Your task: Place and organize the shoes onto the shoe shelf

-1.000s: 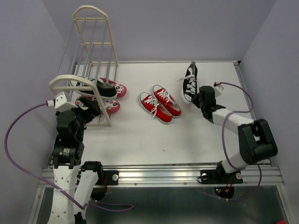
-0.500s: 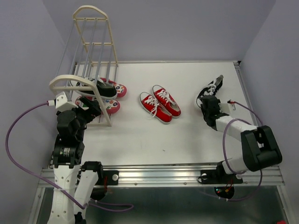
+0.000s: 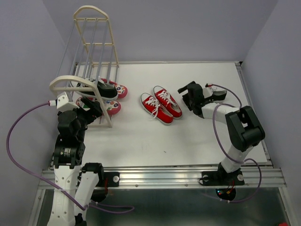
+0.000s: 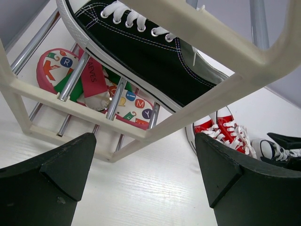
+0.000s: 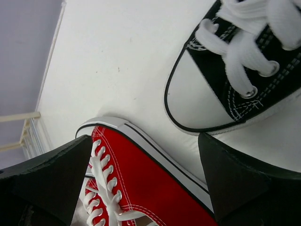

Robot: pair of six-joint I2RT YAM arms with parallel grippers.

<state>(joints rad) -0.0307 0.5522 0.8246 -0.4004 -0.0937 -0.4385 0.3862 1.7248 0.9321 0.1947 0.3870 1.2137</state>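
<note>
Nearest the bases, the left gripper [image 4: 145, 138] hangs with jaws spread and empty at the shoe shelf's [image 3: 94, 21] near end. Its wrist camera shows more clearly than the overhead a black sneaker [image 4: 141, 52] lying across the rails, toe leftward, above the flip-flops [image 4: 56, 68]. Farther out on the table [image 3: 141, 141], the red sneakers [image 3: 161, 107] lie diagonally, side by side. Just beyond, the right gripper [image 5: 145, 138], jaws also spread, hides the second black sneaker [image 5: 197, 103] overhead. The right wrist view shows its toe cap facing the red pair.

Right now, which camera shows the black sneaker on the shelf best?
The left wrist view: the black sneaker is large, laces and sole plain. Top external shows it small, partly behind the shelf arch. Right wrist shows only the other black sneaker.
</note>
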